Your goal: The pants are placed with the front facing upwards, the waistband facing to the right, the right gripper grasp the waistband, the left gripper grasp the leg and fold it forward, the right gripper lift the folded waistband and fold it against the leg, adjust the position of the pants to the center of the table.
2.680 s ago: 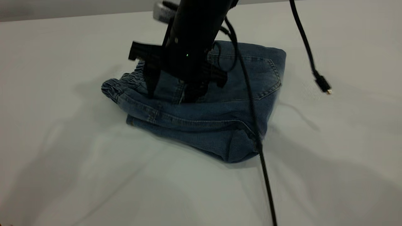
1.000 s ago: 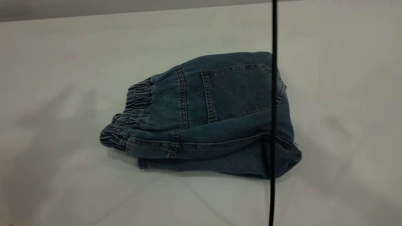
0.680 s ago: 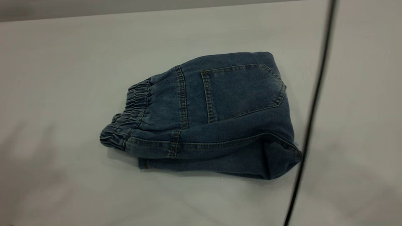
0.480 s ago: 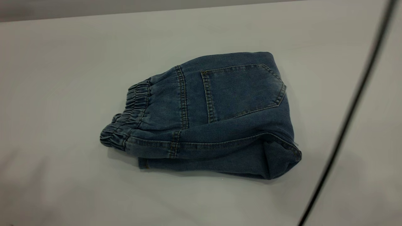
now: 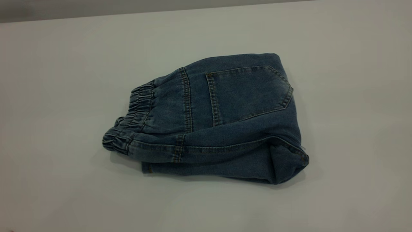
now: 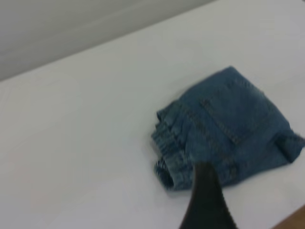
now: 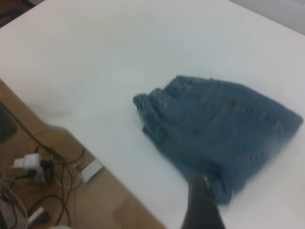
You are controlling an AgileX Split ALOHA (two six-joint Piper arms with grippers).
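Exterior view: the pants point(image 5: 222, 122) lie folded into a compact bundle near the middle of the table point(image 5: 58, 64), with no arm over them. The waistband point(image 5: 128, 124), gathered and ruched, forms the bundle's left end; the folded edge forms the right end. A patch pocket point(image 5: 248, 93) with tan stitching faces up on the top layer, and a stitched seam runs along the near side above a lower layer of denim that juts out at the near right corner. Neither gripper appears in this view.

Left wrist view: the left gripper point(image 6: 206, 200) is held above the table, clear of the cloth. Only one dark tapered finger point(image 6: 206, 191) shows, so whether its fingers are apart or together cannot be told. The pants point(image 6: 228, 124) lie beyond it, waistband point(image 6: 167, 150) nearest the finger tip.

Right wrist view: the right gripper point(image 7: 202, 205) is likewise raised off the pants point(image 7: 224, 129), with a single dark finger point(image 7: 202, 200) in view; its spread cannot be told either. Beyond the table edge point(image 7: 71, 129) lie a wooden floor point(image 7: 86, 200) and a tangle of cables point(image 7: 43, 167) with a white plug block.
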